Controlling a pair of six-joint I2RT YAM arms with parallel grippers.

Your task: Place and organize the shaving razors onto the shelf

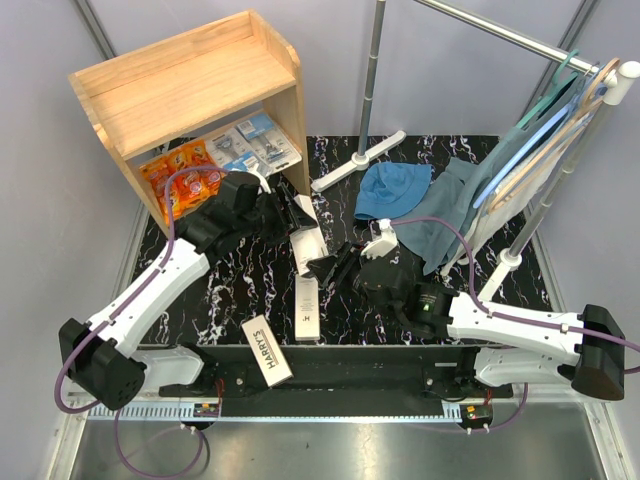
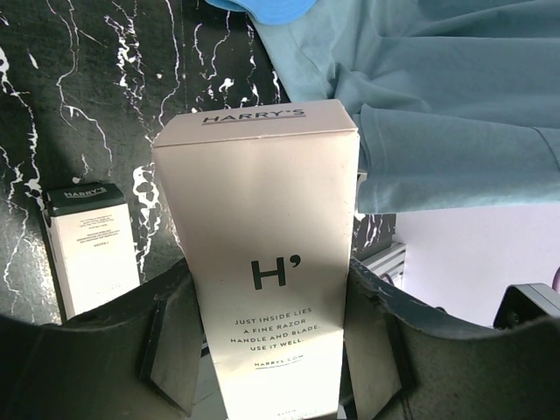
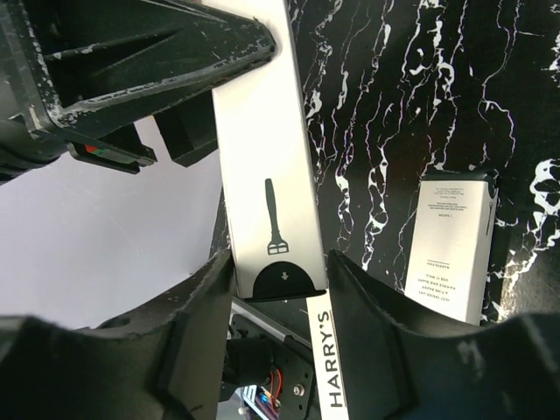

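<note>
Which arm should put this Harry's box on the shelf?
Left. The box sits between the fingers of both arms, but the left gripper is right by the open front of the shelf, while the right gripper is farther out over the table.

We note light-wood shelf (image 1: 190, 95) upright, back-left on table (image 1: 240, 290). Lower level: orange packs (image 1: 182, 182) left, blue blister packs (image 1: 252, 145) right. White Harry's boxes: held box (image 1: 308, 240) clamped between left gripper (image 2: 271, 350) and right gripper (image 3: 278, 289); second box (image 1: 307, 308) flat mid-table; third box (image 1: 267, 350) angled at near edge.
</note>
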